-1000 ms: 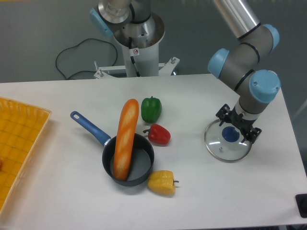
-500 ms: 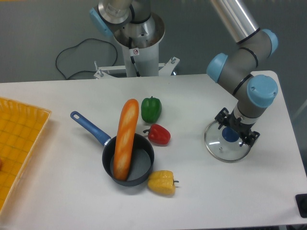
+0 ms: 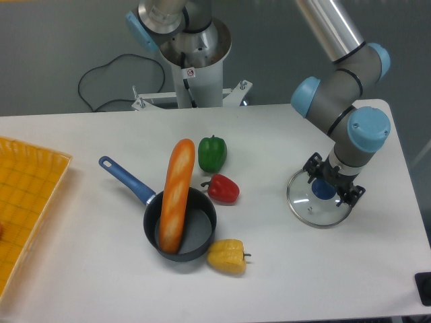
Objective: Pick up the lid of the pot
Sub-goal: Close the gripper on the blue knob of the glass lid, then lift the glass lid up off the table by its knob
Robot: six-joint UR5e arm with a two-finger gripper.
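One pot lid [image 3: 313, 210] flat on the worktop [image 3: 269, 128], right under the pincer [image 3: 333, 180], jaws spread wide, nothing in their hold, blue knob [image 3: 324, 189] showing just below the pincer, black pan [image 3: 209, 234] well apart from it.

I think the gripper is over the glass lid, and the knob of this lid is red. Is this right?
Not entirely: the camera view shows that the knob is blue, not red. The gripper is indeed over the glass lid.

A robotics lab is showing: an arm [image 3: 369, 125] is leaning in at right, a cable [image 3: 101, 66] is snaking over the surface [image 3: 269, 148] at upper left.
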